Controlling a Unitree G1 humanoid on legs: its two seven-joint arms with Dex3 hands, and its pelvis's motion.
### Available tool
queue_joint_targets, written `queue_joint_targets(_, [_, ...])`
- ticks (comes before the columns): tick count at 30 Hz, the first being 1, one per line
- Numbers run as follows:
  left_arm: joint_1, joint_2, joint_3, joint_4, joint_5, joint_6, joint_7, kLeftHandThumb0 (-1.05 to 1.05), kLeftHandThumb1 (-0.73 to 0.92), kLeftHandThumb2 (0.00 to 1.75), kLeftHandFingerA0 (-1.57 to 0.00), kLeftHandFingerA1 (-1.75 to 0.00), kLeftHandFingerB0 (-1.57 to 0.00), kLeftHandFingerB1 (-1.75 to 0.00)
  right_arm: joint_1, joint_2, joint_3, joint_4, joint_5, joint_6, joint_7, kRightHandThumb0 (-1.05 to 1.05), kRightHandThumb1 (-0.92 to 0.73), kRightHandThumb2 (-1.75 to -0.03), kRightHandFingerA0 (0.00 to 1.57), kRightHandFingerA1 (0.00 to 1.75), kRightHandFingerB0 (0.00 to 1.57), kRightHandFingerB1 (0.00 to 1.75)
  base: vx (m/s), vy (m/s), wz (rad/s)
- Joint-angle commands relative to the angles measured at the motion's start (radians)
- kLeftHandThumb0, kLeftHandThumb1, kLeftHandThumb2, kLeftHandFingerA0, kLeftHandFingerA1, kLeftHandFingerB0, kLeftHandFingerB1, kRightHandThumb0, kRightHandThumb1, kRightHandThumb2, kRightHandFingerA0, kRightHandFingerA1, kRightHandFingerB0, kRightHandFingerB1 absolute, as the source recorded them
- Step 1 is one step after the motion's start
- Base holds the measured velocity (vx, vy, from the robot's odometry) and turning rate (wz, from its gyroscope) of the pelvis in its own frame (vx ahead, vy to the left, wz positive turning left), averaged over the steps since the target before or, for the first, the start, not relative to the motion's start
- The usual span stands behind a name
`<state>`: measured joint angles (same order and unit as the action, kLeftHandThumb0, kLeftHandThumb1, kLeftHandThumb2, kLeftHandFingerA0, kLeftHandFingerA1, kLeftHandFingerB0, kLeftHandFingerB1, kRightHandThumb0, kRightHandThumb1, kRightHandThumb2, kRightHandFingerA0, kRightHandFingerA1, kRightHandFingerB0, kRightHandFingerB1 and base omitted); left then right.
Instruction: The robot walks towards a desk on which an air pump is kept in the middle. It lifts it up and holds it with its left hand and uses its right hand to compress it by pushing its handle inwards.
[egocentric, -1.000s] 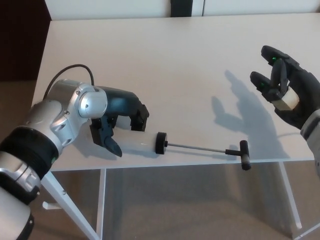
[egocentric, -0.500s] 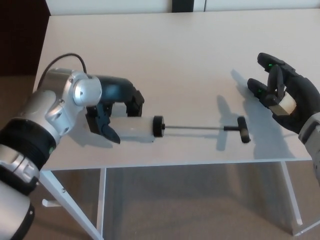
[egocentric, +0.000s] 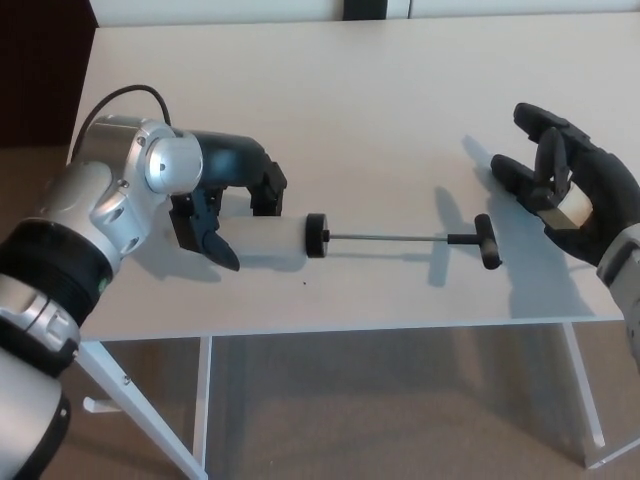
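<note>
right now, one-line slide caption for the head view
Left hand grips air pump, rod extended; open right hand beside handle.

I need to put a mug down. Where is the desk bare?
Bare: the far half of the desk, behind the air pump. Crowded: the near strip, between the left hand and right hand.

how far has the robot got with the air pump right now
Done: the robot stands at the desk, and its left hand is closed around the pump's white barrel. In hand: lifting; the pump's shadow on the desk suggests it is just off the surface. Left: the rod is fully extended, and the open right hand has not reached the T-handle, so no compression yet.
</note>
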<state>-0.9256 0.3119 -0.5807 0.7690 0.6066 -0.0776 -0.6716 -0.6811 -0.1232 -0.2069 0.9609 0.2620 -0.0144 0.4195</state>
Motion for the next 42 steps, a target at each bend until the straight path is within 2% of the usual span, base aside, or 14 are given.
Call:
queue_joint_targets(1, [-0.003, -0.006, -0.006, -0.001, 0.010, 0.024, -0.019, -0.11, 0.75, 0.74, -0.93, -1.17, -0.78, -1.22, -0.005, -0.003, 0.004, -0.015, -0.009, -0.009, 0.004, -0.88, -0.81, -1.16, 0.03, 0.28, 0.10, 0.20, 0.00, 0.000, 0.00])
queue_joint_targets(8, [0.000, -0.024, -0.010, 0.011, 0.013, 0.015, -0.004, -0.13, 0.77, 0.77, -0.95, -1.16, -0.81, -1.23, -0.018, 0.009, -0.013, -0.027, 0.010, -0.005, -0.008, -0.88, -0.79, -1.14, 0.09, 0.36, 0.10, 0.25, 0.00, 0.000, 0.00])
queue_joint_targets(9, [0.002, -0.027, -0.010, 0.009, 0.012, 0.016, -0.005, -0.14, 0.77, 0.74, -0.93, -1.22, -0.82, -1.27, -0.018, 0.015, -0.016, -0.034, 0.014, -0.004, -0.010, -0.87, -0.92, -0.77, 0.12, 0.28, 0.10, 0.22, 0.00, 0.000, 0.00])
queue_joint_targets(10, [0.004, -0.030, -0.009, 0.007, 0.011, 0.018, -0.006, -0.14, 0.77, 0.74, -0.93, -1.22, -0.82, -1.27, -0.017, 0.019, -0.018, -0.039, 0.016, -0.003, -0.011, -0.87, -0.92, -0.77, 0.12, 0.28, 0.10, 0.22, 0.00, 0.000, 0.00])
queue_joint_targets(11, [0.003, -0.036, -0.010, 0.004, 0.013, 0.027, -0.007, -0.14, 0.76, 0.70, -0.89, -1.25, -0.76, -1.32, -0.015, 0.026, -0.020, -0.043, 0.020, 0.000, -0.013, -0.91, -0.79, -0.91, 0.11, 0.32, 0.06, 0.22, 0.00, 0.000, 0.00])
queue_joint_targets(15, [-0.004, -0.045, -0.013, -0.002, 0.020, 0.037, -0.008, -0.15, 0.77, 0.69, -0.89, -1.20, -0.73, -1.33, -0.002, 0.043, -0.024, -0.059, 0.024, 0.005, -0.014, -0.90, -0.80, -0.91, 0.11, 0.31, 0.06, 0.21, 0.00, 0.000, 0.00])
queue_joint_targets(16, [-0.008, -0.047, -0.013, -0.002, 0.021, 0.039, -0.008, -0.15, 0.78, 0.69, -0.88, -1.26, -0.72, -1.36, 0.009, 0.051, -0.028, -0.067, 0.030, 0.006, -0.012, -0.90, -0.81, -1.15, 0.10, 0.33, 0.10, 0.24, 0.00, 0.000, 0.00])
queue_joint_targets(24, [-0.026, -0.056, -0.014, 0.013, 0.026, 0.046, -0.005, -0.14, 0.75, 0.70, -0.93, -1.16, -0.74, -1.31, 0.073, 0.090, -0.038, -0.113, 0.043, 0.004, -0.003, -0.89, -0.80, -1.15, 0.08, 0.31, 0.10, 0.24, 0.00, 0.000, 0.00])
queue_joint_targets(25, [-0.025, -0.053, -0.011, 0.012, 0.023, 0.043, -0.005, -0.15, 0.75, 0.68, -0.86, -1.28, -0.71, -1.34, 0.085, 0.094, -0.039, -0.117, 0.043, 0.001, -0.001, -0.90, -0.82, -1.17, 0.09, 0.30, 0.09, 0.22, 0.00, 0.000, 0.00])
queue_joint_targets(32, [-0.033, -0.046, -0.004, 0.019, 0.021, 0.041, -0.002, -0.15, 0.73, 0.69, -0.87, -1.24, -0.72, -1.32, 0.114, 0.089, -0.046, -0.118, 0.042, -0.003, 0.010, -0.88, -0.82, -1.16, 0.07, 0.29, 0.10, 0.24, 0.00, 0.000, 0.00])
queue_joint_targets(36, [-0.033, -0.031, 0.002, 0.027, 0.019, 0.022, 0.007, -0.14, 0.70, 0.71, -0.88, -1.32, -0.74, -1.35, 0.122, 0.074, -0.051, -0.104, 0.040, -0.011, 0.026, -0.87, -0.81, -1.16, 0.05, 0.27, 0.09, 0.21, 0.00, 0.000, 0.00])
queue_joint_targets(39, [-0.034, -0.022, 0.004, 0.028, 0.020, 0.017, 0.006, -0.16, 0.68, 0.71, -0.87, -1.33, -0.75, -1.35, 0.128, 0.066, -0.056, -0.103, 0.041, -0.012, 0.028, -0.89, -0.80, -1.15, 0.07, 0.29, 0.09, 0.22, 0.00, 0.000, 0.00])
queue_joint_targets(41, [-0.035, -0.015, 0.005, 0.027, 0.022, 0.018, 0.004, -0.15, 0.69, 0.77, -0.92, -1.31, -0.76, -1.33, 0.128, 0.062, -0.061, -0.099, 0.044, -0.011, 0.024, -0.89, -0.80, -1.15, 0.08, 0.32, 0.09, 0.23, 0.00, 0.000, 0.00])
queue_joint_targets(42, [-0.035, -0.015, 0.005, 0.027, 0.022, 0.017, 0.004, -0.12, 0.70, 0.78, -0.92, -1.39, -0.77, -1.38, 0.128, 0.061, -0.062, -0.100, 0.044, -0.011, 0.023, -0.89, -0.80, -1.15, 0.09, 0.32, 0.10, 0.23, 0.00, 0.000, 0.00])
